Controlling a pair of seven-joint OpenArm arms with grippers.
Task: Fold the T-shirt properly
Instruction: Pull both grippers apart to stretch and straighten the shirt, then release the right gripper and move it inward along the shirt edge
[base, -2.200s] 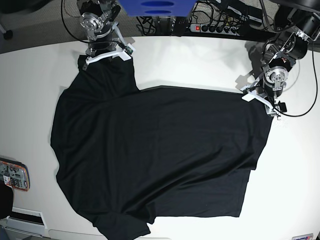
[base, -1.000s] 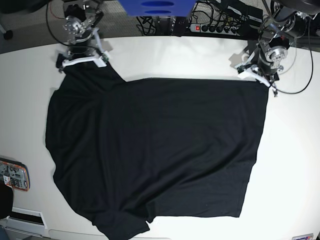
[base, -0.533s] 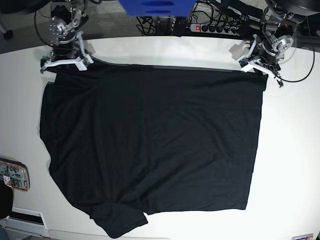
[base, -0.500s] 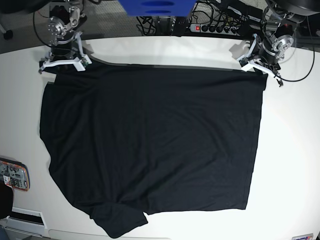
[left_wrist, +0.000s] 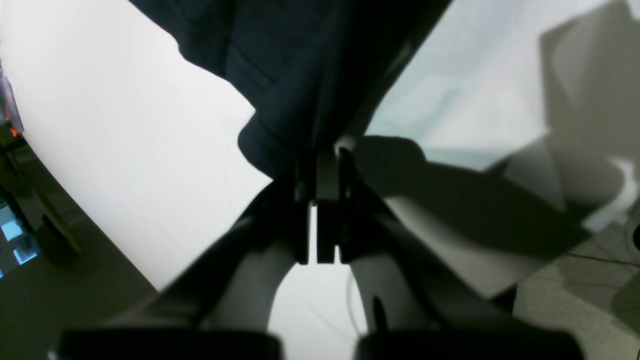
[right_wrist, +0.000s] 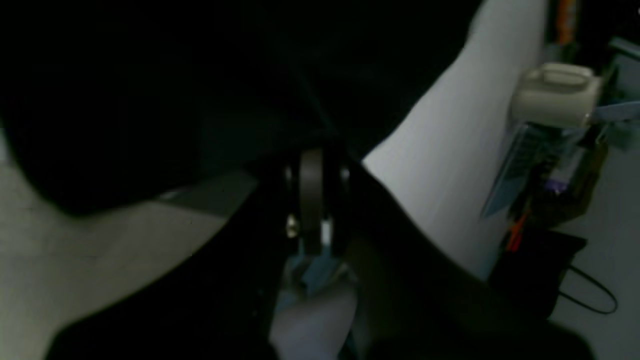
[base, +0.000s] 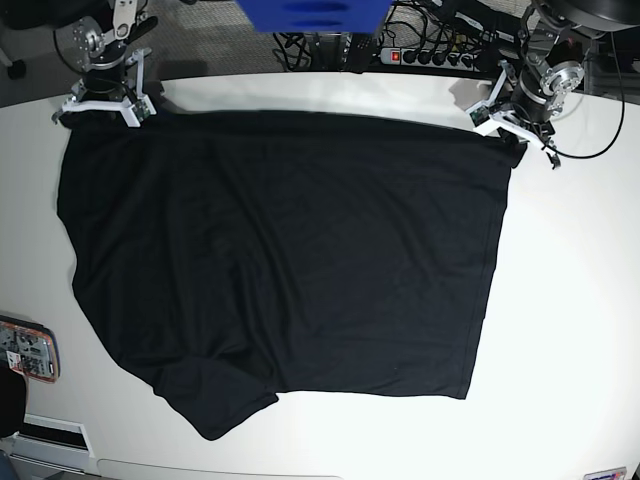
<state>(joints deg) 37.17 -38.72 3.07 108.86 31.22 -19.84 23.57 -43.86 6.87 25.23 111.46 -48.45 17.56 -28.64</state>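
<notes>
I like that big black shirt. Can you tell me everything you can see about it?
The T-shirt is plain black, thin and soft-looking, with no print. It lies spread nearly flat on the white table, one sleeve poking out at the bottom edge. The left gripper and right gripper each pinch a top corner, pulling that edge straight.

Overhead base; close wrist views

T-shirt (base: 280, 250) spread flat on the table (base: 570, 300) | my left gripper (base: 510, 135) on its far corner at base view's right | my right gripper (base: 98, 108) on its far corner at the left | power strip (base: 430, 57) behind the table's far edge | circuit board at the table's near-left edge, apart from the shirt
</notes>
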